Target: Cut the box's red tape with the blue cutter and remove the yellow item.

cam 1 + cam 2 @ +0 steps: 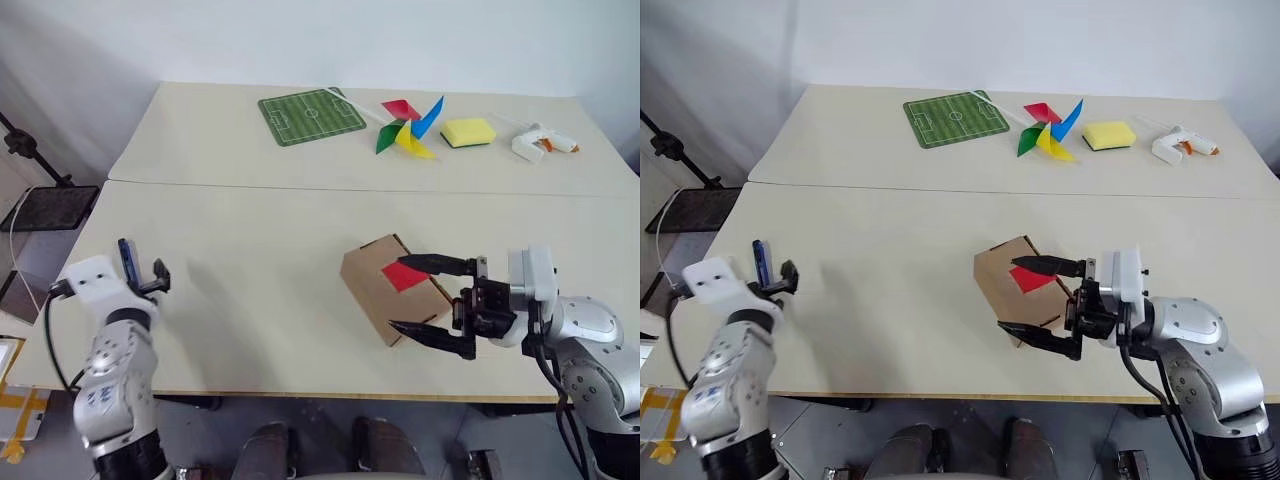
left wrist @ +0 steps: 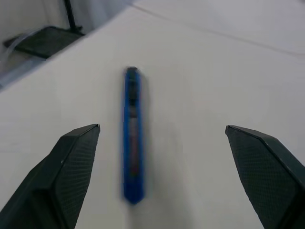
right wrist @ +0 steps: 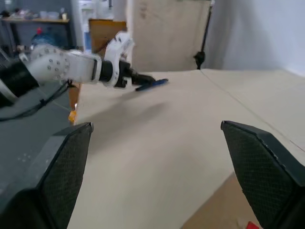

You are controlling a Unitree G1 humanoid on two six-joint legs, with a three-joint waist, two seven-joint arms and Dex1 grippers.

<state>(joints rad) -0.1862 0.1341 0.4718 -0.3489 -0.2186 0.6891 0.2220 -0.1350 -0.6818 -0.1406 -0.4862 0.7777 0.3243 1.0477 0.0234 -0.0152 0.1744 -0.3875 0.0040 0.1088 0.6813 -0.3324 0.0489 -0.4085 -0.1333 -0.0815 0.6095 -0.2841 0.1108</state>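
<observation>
Claw point(image 2: 162, 179) open – blue cutter point(image 2: 132, 136) unlabelled

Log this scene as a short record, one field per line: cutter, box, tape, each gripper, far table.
cutter: blue cutter lying on the table, between the open fingers of the left gripper, not gripped
box: box near the table's front edge, closed
tape: red tape on the box top, looks uncut
right gripper: right gripper open, fingers above the box
far table: green football mat, pinwheel, yellow sponge, glue gun
</observation>
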